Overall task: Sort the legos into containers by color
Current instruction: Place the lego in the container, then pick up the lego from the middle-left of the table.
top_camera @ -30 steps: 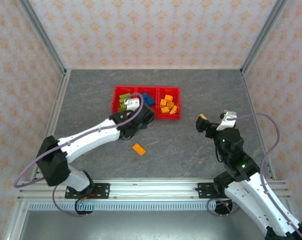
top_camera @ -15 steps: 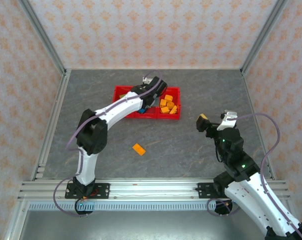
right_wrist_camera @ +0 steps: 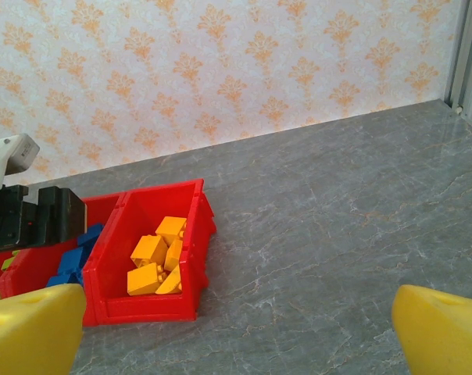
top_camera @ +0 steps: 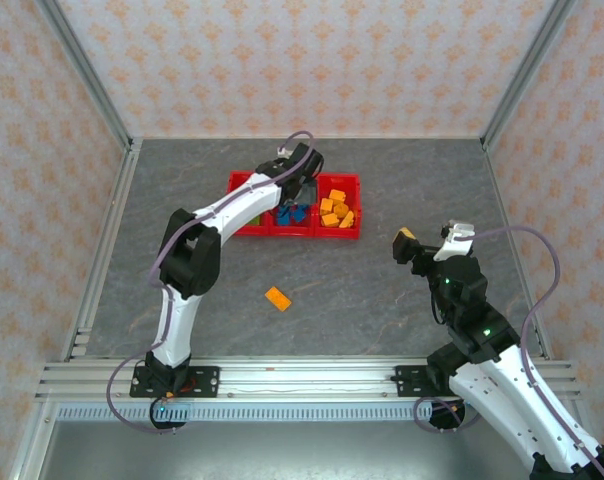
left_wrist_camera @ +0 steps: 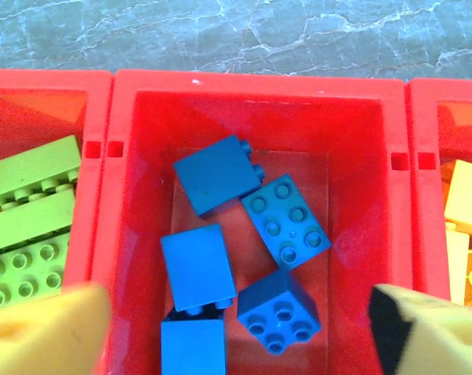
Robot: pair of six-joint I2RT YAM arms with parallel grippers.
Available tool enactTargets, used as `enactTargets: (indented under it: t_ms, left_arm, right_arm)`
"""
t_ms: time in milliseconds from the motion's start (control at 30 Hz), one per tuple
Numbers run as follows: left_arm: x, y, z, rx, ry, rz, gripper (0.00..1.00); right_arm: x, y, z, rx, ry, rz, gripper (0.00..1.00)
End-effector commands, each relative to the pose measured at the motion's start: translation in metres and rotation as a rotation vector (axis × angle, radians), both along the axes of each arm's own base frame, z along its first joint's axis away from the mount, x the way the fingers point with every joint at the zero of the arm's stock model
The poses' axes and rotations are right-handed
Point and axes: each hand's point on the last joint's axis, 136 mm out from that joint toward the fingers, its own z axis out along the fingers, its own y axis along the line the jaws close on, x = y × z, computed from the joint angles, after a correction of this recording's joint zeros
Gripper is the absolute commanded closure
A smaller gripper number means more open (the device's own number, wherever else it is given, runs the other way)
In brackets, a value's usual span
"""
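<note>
The left gripper is positioned above the middle bin of the red tray. Its yellow pads are spread wide and nothing is held between them. Five blue bricks are seen lying on the floor of that bin. Lime green bricks are contained in the left bin, and orange-yellow bricks in the right bin. One orange brick lies loose on the grey table, on the near side of the tray. The right gripper is held fully open and empty, well apart from the tray on its right side.
</note>
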Motion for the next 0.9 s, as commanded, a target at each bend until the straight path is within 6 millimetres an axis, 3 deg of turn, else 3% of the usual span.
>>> enactTargets:
  t_ms: [0,133,233,400,600,733,867]
  left_arm:
    - [-0.013,0.006,0.036,-0.031,-0.045,-0.007,0.01]
    - [-0.044,0.016,0.049,-0.092,-0.071,0.012,0.01]
    - [-0.074,0.026,0.046,-0.119,-0.061,0.045,0.01]
    - [-0.141,0.038,0.022,-0.218,0.021,0.202,0.00]
    - [-0.204,0.024,-0.017,-0.456,0.048,0.348,0.01]
    - [-0.234,0.030,-0.035,-0.486,0.081,0.503,0.01]
    - [-0.247,0.026,-0.039,-0.483,0.060,0.564,0.01]
  right_arm:
    - [0.001,-0.004,-0.003,-0.019,0.001,-0.023,0.00]
    - [0.001,-0.004,-0.004,-0.024,0.007,-0.022,0.00]
    - [0.002,-0.003,-0.005,-0.025,0.010,-0.021,0.00]
    - [0.004,-0.001,-0.008,-0.029,0.019,-0.010,0.00]
    - [0.004,0.002,-0.004,-0.026,0.009,0.006,0.00]
    - [0.002,0.003,-0.006,-0.022,0.011,0.015,0.00]
    - [0.002,0.008,-0.007,-0.013,0.011,0.045,0.00]
